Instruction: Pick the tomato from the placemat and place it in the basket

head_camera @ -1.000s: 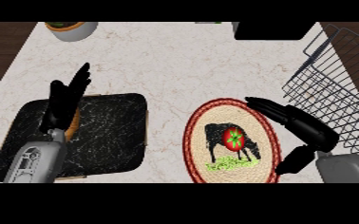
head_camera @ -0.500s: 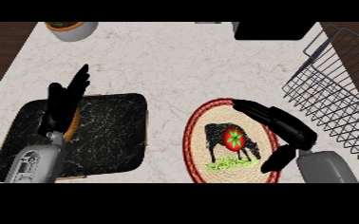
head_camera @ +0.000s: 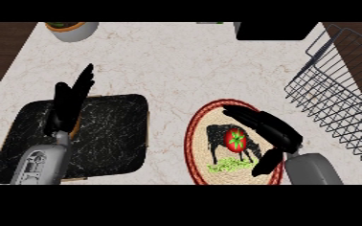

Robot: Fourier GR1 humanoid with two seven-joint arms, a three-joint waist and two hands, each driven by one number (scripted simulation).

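Note:
A red tomato (head_camera: 236,139) with a green stem sits on a round woven placemat (head_camera: 200,139) bearing a cow picture, at the lower right of the counter. My right hand (head_camera: 272,132) hovers open just right of the tomato, fingers stretched over its top and thumb below it, not closed on it. The wire basket (head_camera: 329,86) stands at the right edge, beyond the hand. My left hand (head_camera: 69,103) rests open at the left, fingers up, over a dark board.
A black marbled cutting board (head_camera: 106,139) lies at the lower left. A pot with greenery (head_camera: 71,29) stands at the top left corner, and a dark object (head_camera: 276,30) sits at the top right beside the basket.
My right hand has moved left across the placemat, from its right rim to right beside the tomato. The left hand and the tomato have stayed where they were.

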